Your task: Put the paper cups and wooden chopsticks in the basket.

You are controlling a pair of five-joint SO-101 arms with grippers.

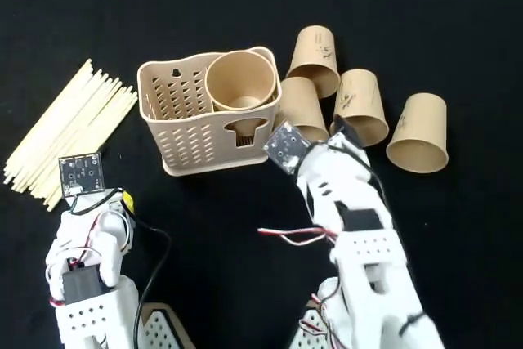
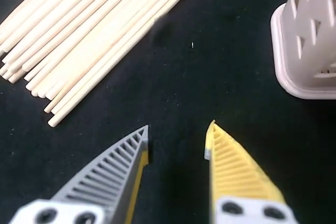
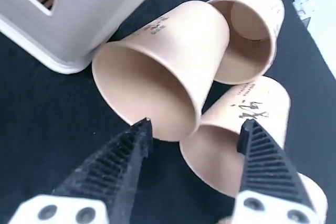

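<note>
Our right gripper (image 3: 197, 124) stands open and empty, its two black fingers spread wide just short of the mouth of the nearest cup (image 3: 157, 66). That cup lies on its side against the foot of the basket (image 3: 105, 3). One fingertip sits at its rim, while the other hangs over the neighbour cup (image 3: 252, 108) (the two cups look to be touching, though we cannot be sure).

We judge the step in hand to be picking up this nearest cup. To do it well, we would shift the gripper towards the basket so that one finger slips inside the mouth and the other comes down outside the wall. The neighbour cup must stay out of the bite. We should close gently, since thin paper will likely buckle. We should also lift clear of the basket's wall before swinging over, as a snag there could tip the basket.

In the high view, the stowed cup (image 1: 239, 79) already sits upright in the basket, and four paper cups (image 1: 359, 104) lie on the black worktop (image 1: 221, 234) on its right side.

Our left gripper (image 2: 178, 127) is open too, holding nothing, low over bare worktop between the basket's corner and the chopsticks (image 2: 89, 35). These lie in a loose bundle on the far side of the basket from the cups.
</note>
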